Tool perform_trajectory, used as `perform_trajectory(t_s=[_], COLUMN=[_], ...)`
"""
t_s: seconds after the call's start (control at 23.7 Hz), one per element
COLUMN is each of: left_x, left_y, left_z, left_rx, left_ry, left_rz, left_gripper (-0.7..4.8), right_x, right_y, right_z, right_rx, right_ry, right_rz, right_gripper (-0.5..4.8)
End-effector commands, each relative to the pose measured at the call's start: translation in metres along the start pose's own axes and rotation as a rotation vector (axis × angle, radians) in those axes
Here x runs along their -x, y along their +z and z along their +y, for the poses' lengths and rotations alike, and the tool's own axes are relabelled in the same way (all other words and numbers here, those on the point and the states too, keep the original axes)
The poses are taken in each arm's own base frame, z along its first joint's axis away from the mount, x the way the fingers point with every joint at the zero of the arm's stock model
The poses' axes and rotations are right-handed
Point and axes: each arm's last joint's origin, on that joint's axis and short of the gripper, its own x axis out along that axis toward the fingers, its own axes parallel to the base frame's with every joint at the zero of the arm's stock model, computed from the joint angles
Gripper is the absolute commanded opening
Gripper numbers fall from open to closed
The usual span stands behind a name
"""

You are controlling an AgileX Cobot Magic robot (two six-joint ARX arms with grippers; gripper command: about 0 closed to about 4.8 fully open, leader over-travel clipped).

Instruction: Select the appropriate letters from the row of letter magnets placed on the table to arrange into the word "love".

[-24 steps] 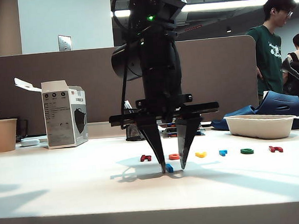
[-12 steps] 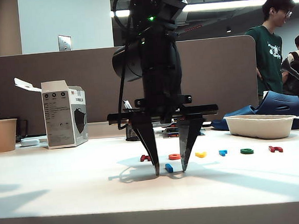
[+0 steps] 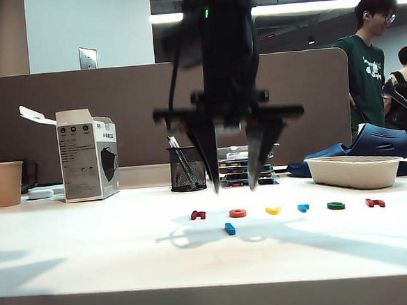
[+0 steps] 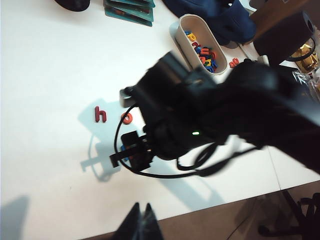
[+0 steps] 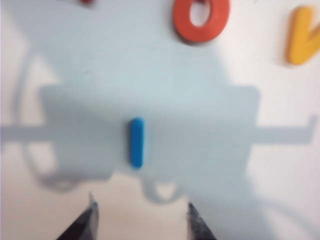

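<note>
so far i count one letter placed: the blue bar [image 3: 230, 229] lies alone on the white table [image 3: 92, 258], just in front of the row, below the gap between the dark red letter [image 3: 198, 214] and orange ring [image 3: 237, 213]. my right gripper [image 3: 234, 187] hangs above it at centre frame, jaws apart, holding nothing. orange ring, yellow v [image 3: 273, 210] and green letter [image 3: 336, 205] are not yet pulled forward. the left gripper [image 4: 141, 225] sits at the bottom edge of its wrist view; its fingertips look together there.

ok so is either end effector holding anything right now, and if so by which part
Nothing is held. The right end effector hangs open above the blue bar, which lies free on the table. The left end effector looks shut and empty.
</note>
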Motion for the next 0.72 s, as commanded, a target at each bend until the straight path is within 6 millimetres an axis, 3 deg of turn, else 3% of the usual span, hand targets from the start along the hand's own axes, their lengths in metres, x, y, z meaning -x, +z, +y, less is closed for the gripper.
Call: perform_trajectory(t_s=[0.04,0.25,0.72], left_x=[0.002,0.002,0.002], left_y=[0.001,0.001,0.001], left_z=[-0.001,-0.001,-0.001], left_rx=[-0.003,-0.003,-0.003], left_ry=[-0.006,-0.006,-0.006], left_rz=[-0.016,-0.016,-0.016], left_gripper=[-0.05,-0.05,-0.05], right_x=[0.017,0.028,0.009], right_y=[-0.003,0.009,0.036], right_z=[-0.001,-0.007,-0.019], right_rx=[0.022,0.018,-0.039], right_ry=[0.018,-0.035,0.037], right_rz=[-0.052,-0.219,-0.286], right_gripper=[2.22,2.22,2.22])
